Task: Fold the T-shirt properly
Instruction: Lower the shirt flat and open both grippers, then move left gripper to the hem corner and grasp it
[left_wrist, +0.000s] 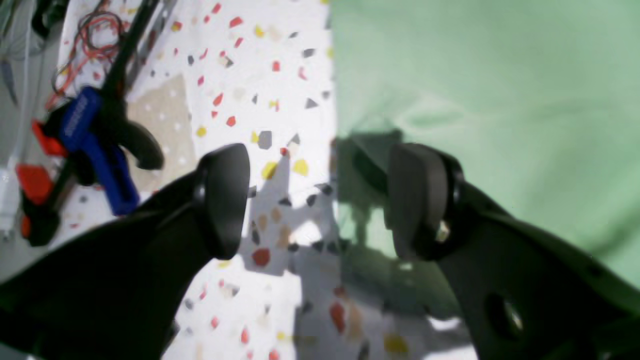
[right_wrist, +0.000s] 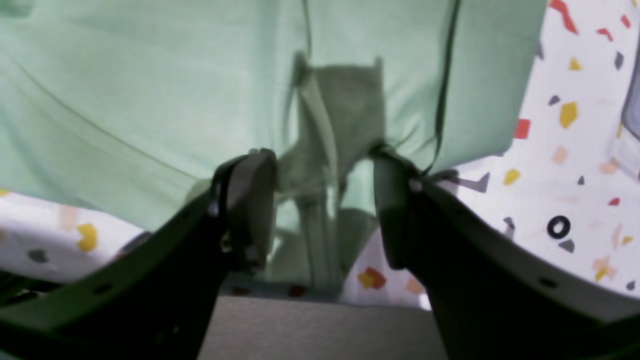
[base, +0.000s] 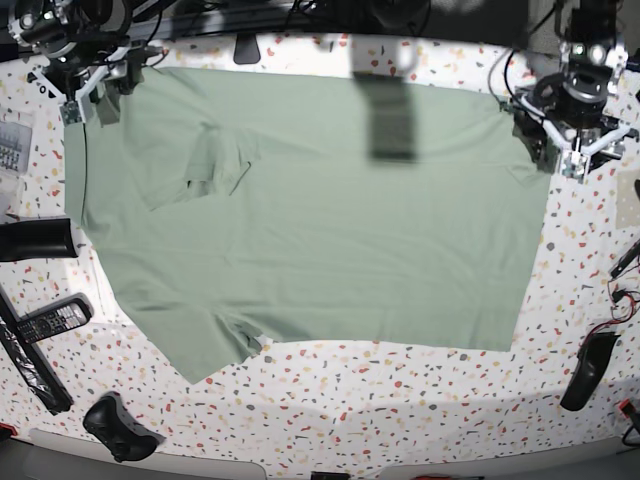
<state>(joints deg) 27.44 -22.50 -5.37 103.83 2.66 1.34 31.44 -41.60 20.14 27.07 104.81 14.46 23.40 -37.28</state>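
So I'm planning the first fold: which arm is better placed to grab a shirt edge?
Probably the right. The right gripper has its open jaws above the T-shirt hem, while the left gripper hangs open, one jaw over bare table beside the shirt's edge.

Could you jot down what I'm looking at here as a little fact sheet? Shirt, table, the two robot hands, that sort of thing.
Main item: T-shirt, pale green, spread flat, not yet folded
Surface: table, white with coloured speckles
Left hand: open, over the shirt's edge, holding nothing
Right hand: open, above a fold of the shirt's edge, not pinching it
Other items: remote control and game controller near the table's edge
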